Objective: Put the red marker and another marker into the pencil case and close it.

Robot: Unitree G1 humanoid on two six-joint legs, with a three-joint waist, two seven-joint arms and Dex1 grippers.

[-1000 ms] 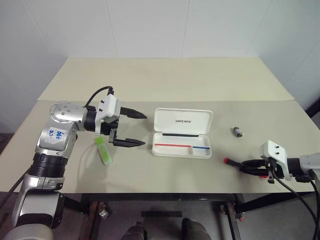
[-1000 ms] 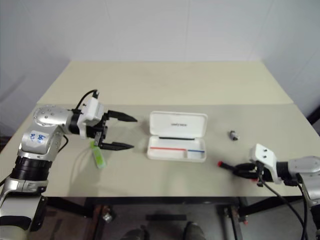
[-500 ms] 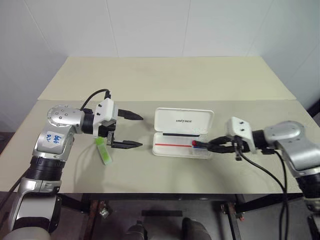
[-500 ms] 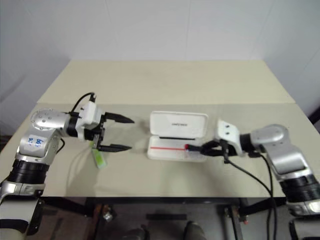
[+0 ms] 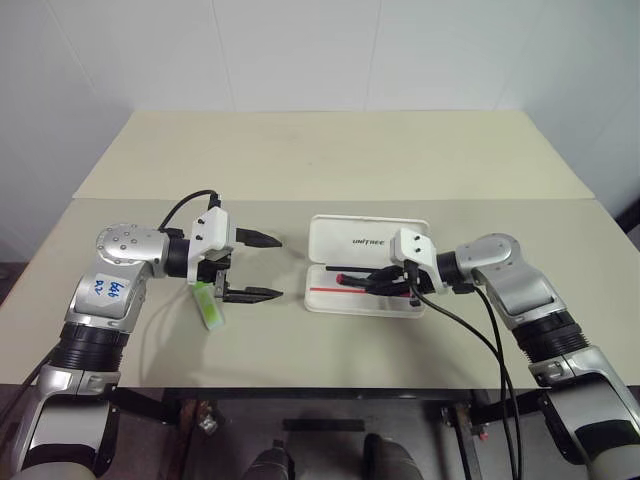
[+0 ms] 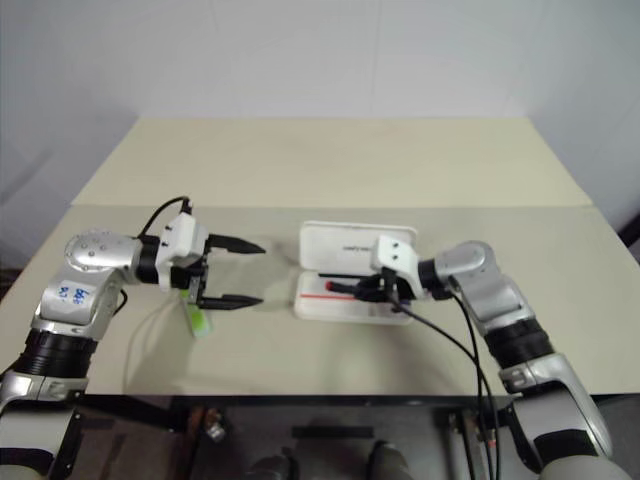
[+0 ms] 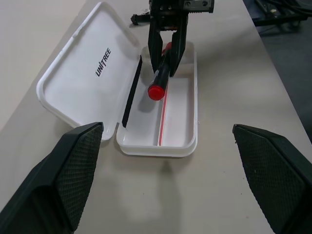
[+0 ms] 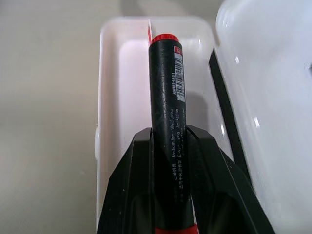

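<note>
- The pencil case lies open near the middle of the worktop. Its lid is folded back flat on the far side and bears small dark lettering; the tray is on the near side, with a red stripe along its floor.
- My right gripper is clamped on the red marker, fingers closed on either side of its black barrel. In my right wrist view the barrel runs out ahead between the two fingers, its red tip leading.
- The red marker sits over the tray of the pencil case, lying roughly along the tray's length, red tip towards my left. In the left wrist view it is tilted tip-down above the red stripe; I cannot tell whether the tip touches the tray floor.
- My left gripper is off to the left of the pencil case, well apart from it, fingers spread wide with nothing between them, pointing at the case.
- The green highlighter lies on the worktop just below my left gripper's wrist, outside the pencil case, not gripped.
- The left wrist view looks straight across at the open pencil case and at my right gripper holding the red marker.
</note>
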